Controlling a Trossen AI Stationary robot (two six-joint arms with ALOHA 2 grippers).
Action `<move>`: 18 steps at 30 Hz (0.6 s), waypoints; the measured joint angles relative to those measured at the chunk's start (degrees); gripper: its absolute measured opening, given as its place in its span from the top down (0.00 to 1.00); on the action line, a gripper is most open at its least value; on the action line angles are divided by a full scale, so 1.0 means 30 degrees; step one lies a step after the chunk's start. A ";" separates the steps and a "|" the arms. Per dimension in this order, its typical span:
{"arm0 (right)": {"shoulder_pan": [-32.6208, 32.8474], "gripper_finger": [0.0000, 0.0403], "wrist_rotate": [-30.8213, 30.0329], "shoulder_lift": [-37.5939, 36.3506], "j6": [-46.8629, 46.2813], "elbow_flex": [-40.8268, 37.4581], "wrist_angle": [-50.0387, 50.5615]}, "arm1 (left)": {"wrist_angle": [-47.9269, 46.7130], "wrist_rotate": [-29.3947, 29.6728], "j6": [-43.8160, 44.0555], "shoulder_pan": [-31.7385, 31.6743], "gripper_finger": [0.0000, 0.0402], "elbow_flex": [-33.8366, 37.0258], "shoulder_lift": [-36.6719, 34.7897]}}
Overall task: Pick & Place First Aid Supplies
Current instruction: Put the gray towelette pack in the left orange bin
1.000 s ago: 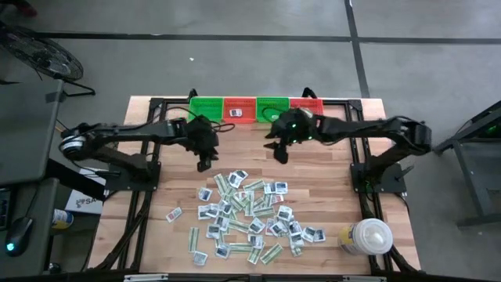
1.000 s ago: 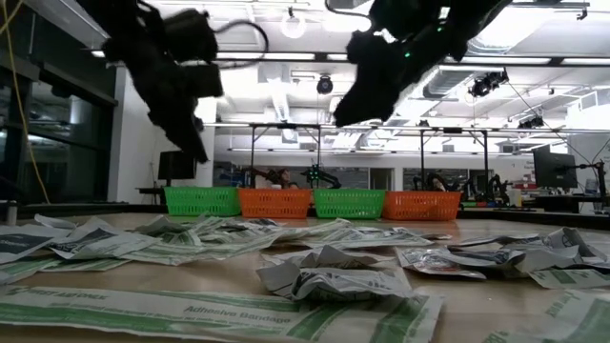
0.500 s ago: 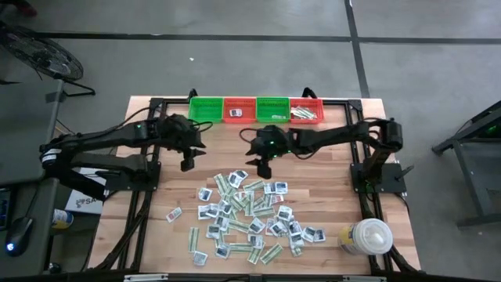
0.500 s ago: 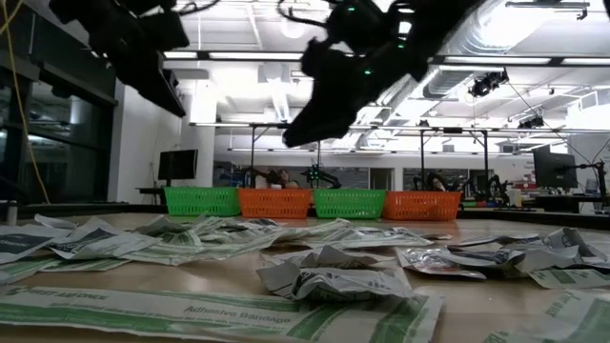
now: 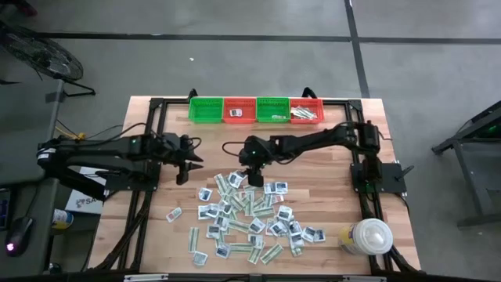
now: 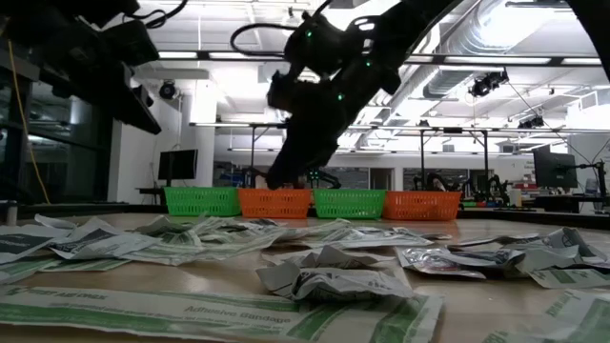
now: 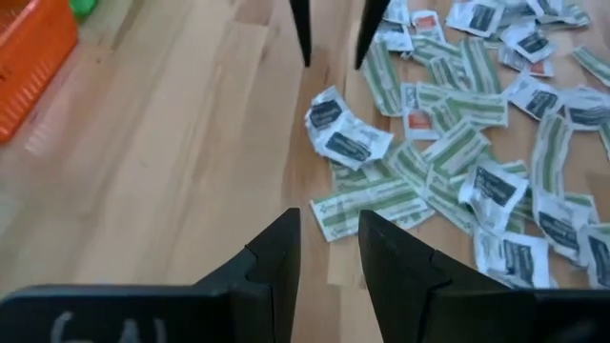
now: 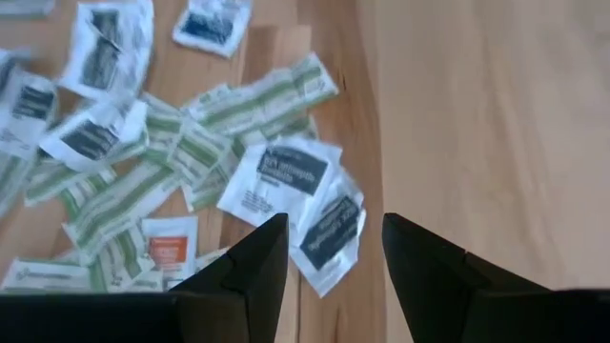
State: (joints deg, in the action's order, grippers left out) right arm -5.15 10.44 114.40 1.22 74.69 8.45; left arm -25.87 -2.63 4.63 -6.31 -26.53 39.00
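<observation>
Hovering over the far edge of the packets (image 5: 250, 211), your right gripper (image 5: 249, 168) has its fingers parted with nothing between them; in its own wrist view a white square packet (image 8: 286, 181) overlaps a second one (image 8: 329, 229) right ahead of the tips. Come straight down there and you risk pinching both, or sliding one under the other. The left gripper (image 5: 185, 174) waits to the left of the heap, fingers also apart and empty, with a pale-green strip (image 7: 367, 205) just beyond them. The two arms are near each other here, so reaching for the same corner of the heap could make them collide. The baskets (image 5: 256, 110) sit along the far edge, some already holding packets.
</observation>
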 joint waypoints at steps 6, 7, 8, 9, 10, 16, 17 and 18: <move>0.0129 0.59 -0.0265 0.1028 -0.0999 -0.0057 -0.0027 | 0.0013 0.0574 0.0069 0.0535 0.73 0.0308 -0.0725; 0.0146 0.59 -0.0272 0.1197 -0.1077 -0.0057 -0.0105 | 0.0015 0.0575 0.0070 0.0509 0.73 0.0308 -0.0734; 0.0171 0.59 -0.0339 0.1293 -0.1144 -0.0057 -0.0218 | 0.0018 0.0580 0.0070 0.0497 0.73 0.0308 -0.0734; 0.0202 0.59 -0.0523 0.1385 -0.1187 -0.0057 -0.0201 | 0.0012 0.0593 0.0063 0.0493 0.73 0.0308 -0.0727; 0.0228 0.59 -0.0917 0.1477 -0.1180 -0.0057 -0.0230 | 0.0013 0.0600 0.0058 0.0490 0.73 0.0308 -0.0729; 0.0235 0.59 -0.1896 0.1541 -0.0444 -0.0057 -0.0648 | 0.0027 0.0604 0.0017 0.0490 0.73 0.0308 -0.0727; 0.0233 0.59 -0.1851 0.1541 -0.0308 -0.0057 -0.0730 | 0.0037 0.0604 -0.0032 0.0490 0.73 0.0308 -0.0727; 0.0228 0.59 -0.1822 0.1541 -0.0158 -0.0057 -0.0865 | 0.0037 0.0604 -0.0052 0.0490 0.73 0.0308 -0.0727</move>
State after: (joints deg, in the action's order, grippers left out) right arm -4.47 4.97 119.02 0.74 74.52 5.85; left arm -25.76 -0.82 4.47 -4.84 -25.61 36.82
